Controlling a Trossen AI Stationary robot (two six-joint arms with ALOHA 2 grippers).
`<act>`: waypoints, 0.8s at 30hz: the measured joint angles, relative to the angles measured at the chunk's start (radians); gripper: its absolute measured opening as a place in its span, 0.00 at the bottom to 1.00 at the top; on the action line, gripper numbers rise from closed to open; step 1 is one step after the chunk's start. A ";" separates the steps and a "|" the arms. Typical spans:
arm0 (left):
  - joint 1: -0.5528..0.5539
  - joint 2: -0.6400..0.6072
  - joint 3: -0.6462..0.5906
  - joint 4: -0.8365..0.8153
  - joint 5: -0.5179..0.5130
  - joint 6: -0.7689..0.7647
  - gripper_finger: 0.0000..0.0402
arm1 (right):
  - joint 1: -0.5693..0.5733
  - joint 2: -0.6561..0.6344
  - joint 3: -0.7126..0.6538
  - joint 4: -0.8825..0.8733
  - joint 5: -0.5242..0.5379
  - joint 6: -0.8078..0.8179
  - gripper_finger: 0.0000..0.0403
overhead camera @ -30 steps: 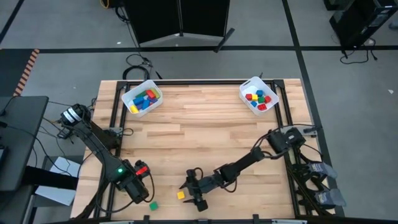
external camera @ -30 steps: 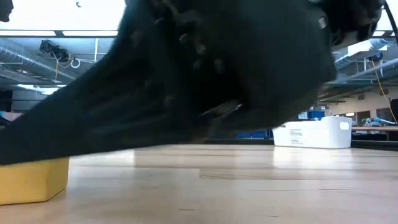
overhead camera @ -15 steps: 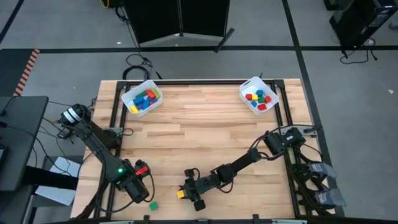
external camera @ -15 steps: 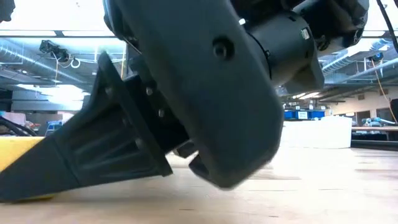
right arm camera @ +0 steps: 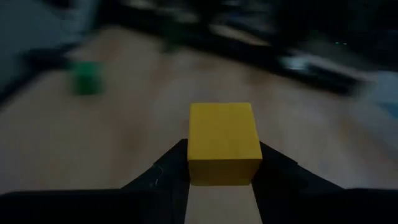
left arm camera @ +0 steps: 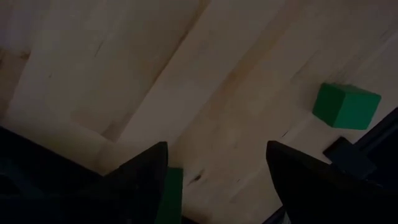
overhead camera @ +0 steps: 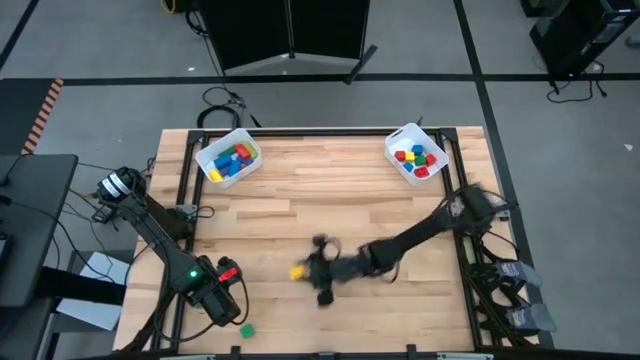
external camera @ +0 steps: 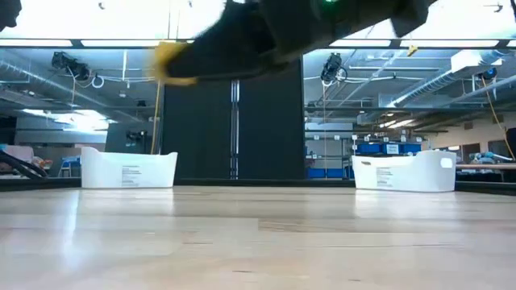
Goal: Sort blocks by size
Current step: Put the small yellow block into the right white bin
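Observation:
A yellow cube hangs above the table's middle, with my right gripper shut on it; the low view shows the cube high above the wood. A green cube rests flat on the table by the near edge. My left gripper stands open just to its left; its wrist view shows the green cube beyond the fingers, untouched. Two white bins at the far side hold other blocks. My right gripper pinches the yellow cube by two opposite side faces between its two fingers. The fingers reach in from the table's right, nearly level. The cube sticks out past the fingertips and is lifted clear of the table.
The left white bin holds blue, green, yellow and red blocks. The right white bin holds mostly red ones with some blue and yellow. Bare wood lies between the bins and the arms. Black frame rails run along the table's sides.
My right gripper has shut on the yellow cube, which lay near the table's near edge. It has then lifted the cube clear and carried it toward the far edge. The green cube has stayed where it was.

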 joint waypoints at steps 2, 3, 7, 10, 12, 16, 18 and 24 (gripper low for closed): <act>0.000 0.000 0.000 0.002 0.000 0.000 0.70 | -0.039 -0.118 -0.108 0.006 0.069 -0.004 0.35; 0.000 0.000 0.000 0.002 -0.001 0.000 0.70 | -0.062 -0.183 -0.169 0.010 0.103 -0.003 0.35; 0.000 0.000 0.000 0.004 -0.008 0.000 0.70 | -0.190 -0.454 -0.428 0.035 0.258 0.062 0.35; 0.000 0.000 0.000 0.005 -0.014 0.000 0.70 | -0.306 -0.639 -0.591 -0.004 0.424 0.137 0.35; 0.000 0.000 0.000 0.005 -0.016 0.000 0.70 | -0.391 -0.743 -0.668 -0.047 0.516 0.191 0.35; 0.000 0.000 0.000 0.007 -0.016 0.000 0.70 | -0.569 -0.877 -0.738 -0.178 0.525 0.284 0.35; 0.000 0.000 0.000 0.014 -0.016 0.000 0.70 | -0.651 -0.901 -0.743 -0.241 0.515 0.309 0.35; 0.000 0.000 0.000 0.063 0.061 0.000 0.70 | -0.860 -0.883 -0.744 -0.295 0.315 0.371 0.47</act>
